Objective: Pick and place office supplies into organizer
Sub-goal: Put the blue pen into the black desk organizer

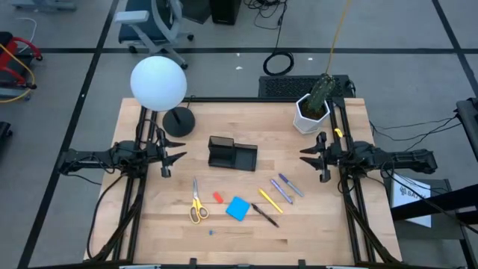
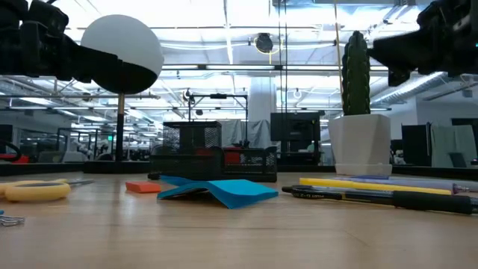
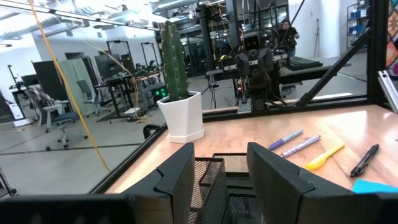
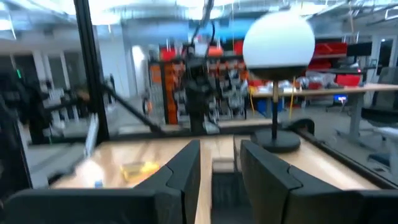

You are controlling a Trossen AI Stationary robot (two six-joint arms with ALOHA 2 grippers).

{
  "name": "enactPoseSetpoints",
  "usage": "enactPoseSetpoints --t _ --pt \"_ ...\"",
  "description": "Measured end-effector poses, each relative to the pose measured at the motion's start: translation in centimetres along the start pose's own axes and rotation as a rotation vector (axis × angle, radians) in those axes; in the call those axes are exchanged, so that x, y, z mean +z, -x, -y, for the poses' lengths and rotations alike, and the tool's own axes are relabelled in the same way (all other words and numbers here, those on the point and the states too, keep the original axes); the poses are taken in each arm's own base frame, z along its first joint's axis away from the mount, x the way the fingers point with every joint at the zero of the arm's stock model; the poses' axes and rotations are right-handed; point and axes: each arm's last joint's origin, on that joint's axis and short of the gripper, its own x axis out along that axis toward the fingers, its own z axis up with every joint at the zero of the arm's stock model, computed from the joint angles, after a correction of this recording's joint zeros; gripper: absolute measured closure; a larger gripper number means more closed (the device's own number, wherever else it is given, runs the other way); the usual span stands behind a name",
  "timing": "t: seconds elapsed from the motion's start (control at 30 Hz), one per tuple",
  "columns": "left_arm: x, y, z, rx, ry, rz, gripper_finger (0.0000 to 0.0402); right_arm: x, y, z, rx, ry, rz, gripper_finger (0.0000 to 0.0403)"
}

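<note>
The black mesh organizer (image 1: 232, 153) stands mid-table, also in the low view (image 2: 213, 152). Near the table's front lie the yellow-handled scissors (image 1: 197, 203), a red eraser piece (image 1: 218, 197), a blue pad (image 1: 237, 208), a yellow pen (image 1: 270, 200), a black pen (image 1: 265, 215) and two purple-grey pens (image 1: 287, 186). My left gripper (image 1: 173, 158) hovers open at the table's left side, pointing at the organizer. My right gripper (image 1: 309, 155) hovers open at the right side, facing it. Both touch nothing.
A lamp with a white globe (image 1: 158, 82) and round black base (image 1: 178, 122) stands at the far left. A white pot with a cactus (image 1: 312, 112) stands at the far right. A tiny blue piece (image 1: 211, 232) lies near the front edge.
</note>
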Motion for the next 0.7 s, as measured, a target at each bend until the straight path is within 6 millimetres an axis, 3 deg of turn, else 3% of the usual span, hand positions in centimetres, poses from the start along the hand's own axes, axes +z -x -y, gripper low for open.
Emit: enactPoseSetpoints --t 0.47,0.7 --pt "-0.01 0.00 0.00 0.000 -0.001 -0.001 0.0247 0.21 0.00 -0.02 0.000 0.125 0.022 0.0298" --pt "-0.01 0.00 0.00 0.000 -0.001 -0.001 0.0247 0.12 -0.01 -0.01 0.000 0.051 0.012 0.0298"
